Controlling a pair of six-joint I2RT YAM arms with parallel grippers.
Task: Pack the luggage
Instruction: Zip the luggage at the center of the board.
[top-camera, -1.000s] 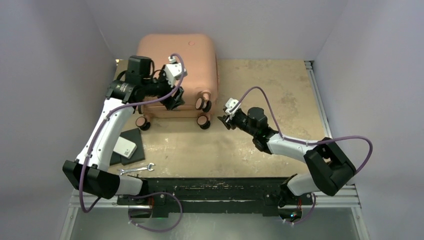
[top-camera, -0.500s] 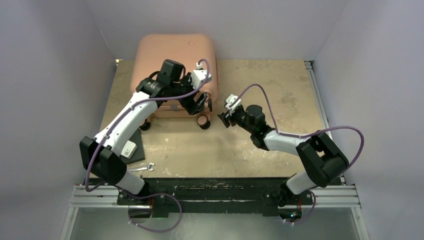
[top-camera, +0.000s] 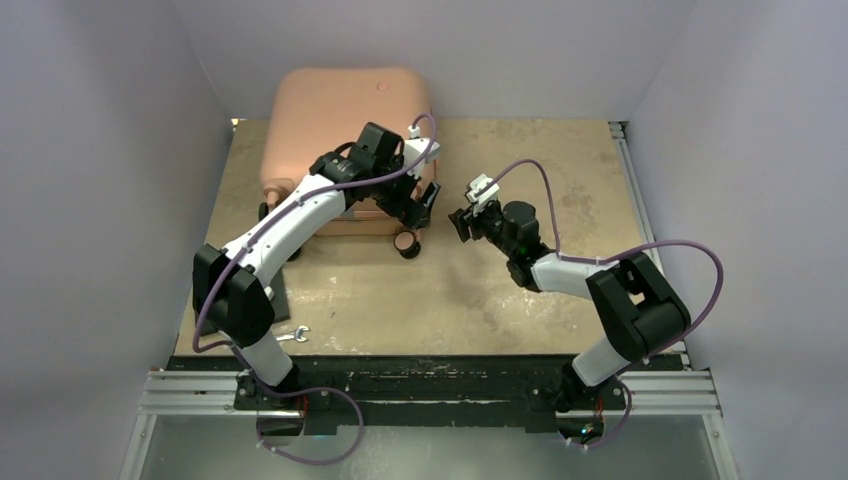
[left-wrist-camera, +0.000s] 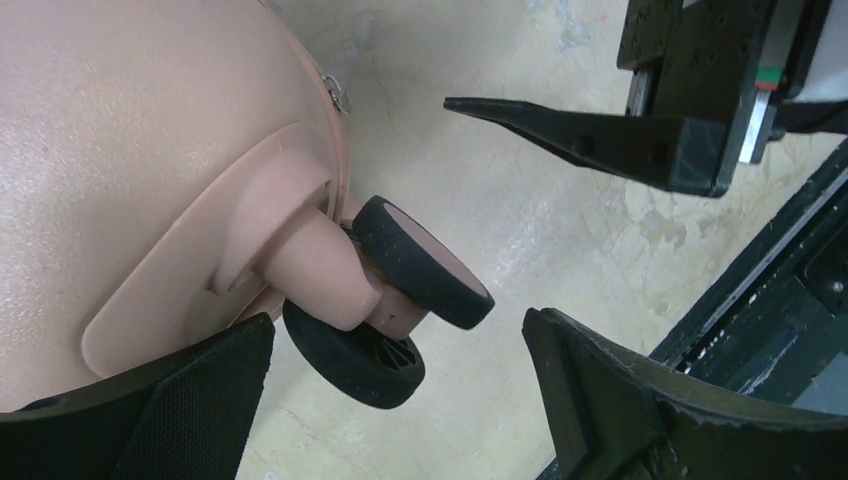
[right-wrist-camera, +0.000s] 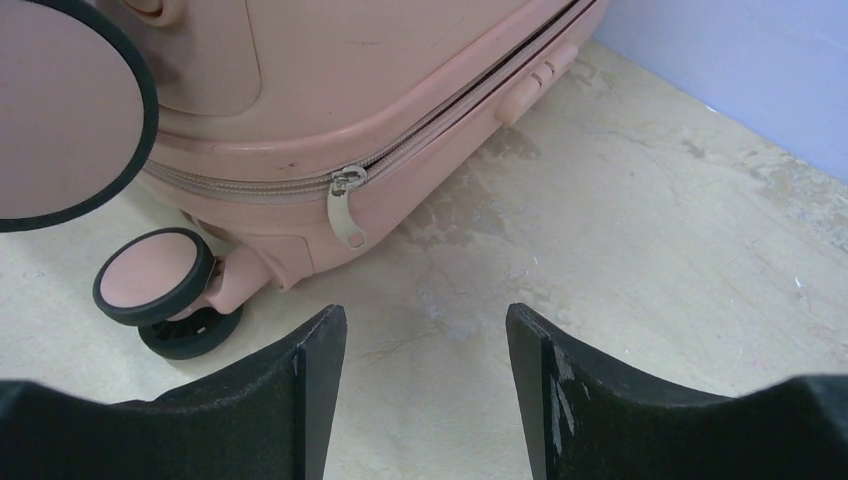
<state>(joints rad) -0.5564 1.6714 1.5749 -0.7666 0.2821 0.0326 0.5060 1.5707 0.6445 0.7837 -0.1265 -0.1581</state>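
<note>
Notably, left gripper and right gripper both gape empty. Left could snag the wheel, skewing the luggage at the bench's far edge.

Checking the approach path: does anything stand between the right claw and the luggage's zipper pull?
Nothing visible does. Only bare table lies between the open right claw and the zipper pull on the luggage. The nearest wheel sits left of that line, and the left claw is by the wheels, outside the right wrist view.
</note>
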